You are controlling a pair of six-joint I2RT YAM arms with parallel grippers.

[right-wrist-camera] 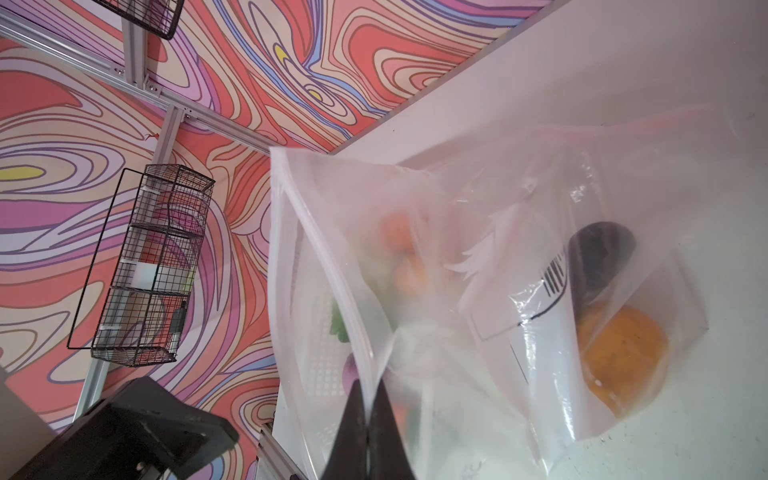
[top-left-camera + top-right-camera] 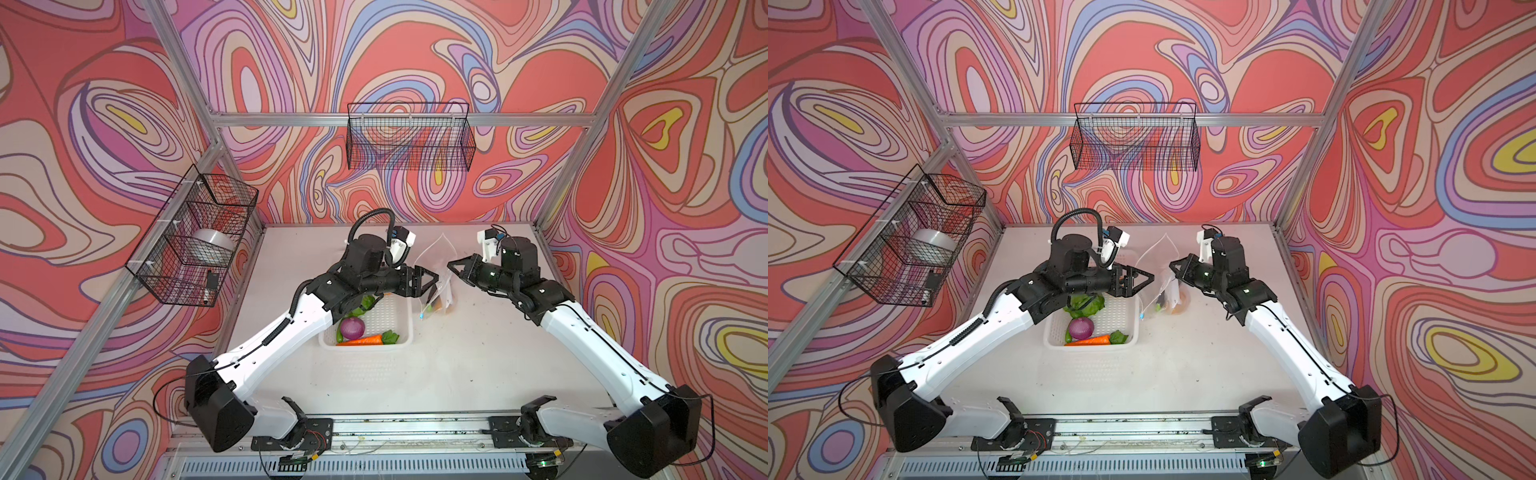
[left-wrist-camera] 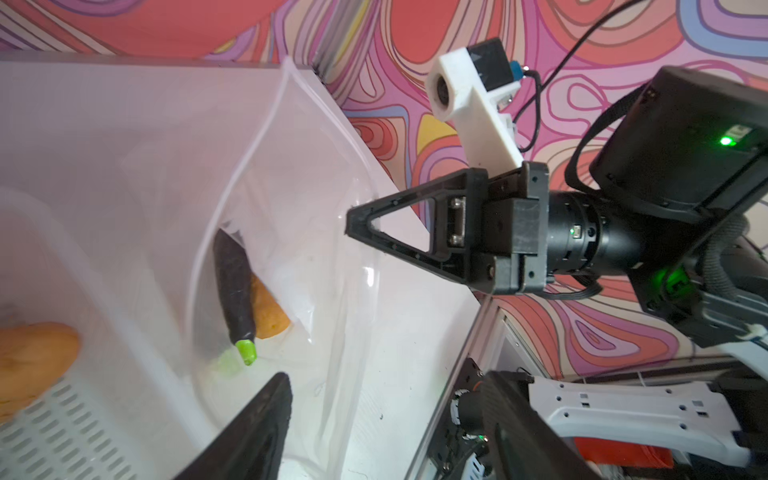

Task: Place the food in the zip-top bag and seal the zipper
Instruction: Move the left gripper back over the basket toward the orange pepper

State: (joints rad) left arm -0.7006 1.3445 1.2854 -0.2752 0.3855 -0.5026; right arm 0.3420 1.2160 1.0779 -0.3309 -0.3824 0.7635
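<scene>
No wording is legible; the white label (image 1: 536, 332) on the zip-top bag (image 1: 478, 199) shows what seems a barcode (image 1: 555, 276).

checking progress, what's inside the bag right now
Inside the bag: a dark eggplant with a green tip and an orange vegetable beside it, both low down. The label covers part of them in the right wrist view; anything behind it cannot be seen.

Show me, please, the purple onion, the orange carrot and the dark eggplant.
purple onion (image 2: 352, 327): in a top view, middle of the bulb.
orange carrot (image 2: 360, 341): in a top view, middle of the root.
dark eggplant (image 3: 233, 286): left wrist view, middle of its dark body.
</scene>
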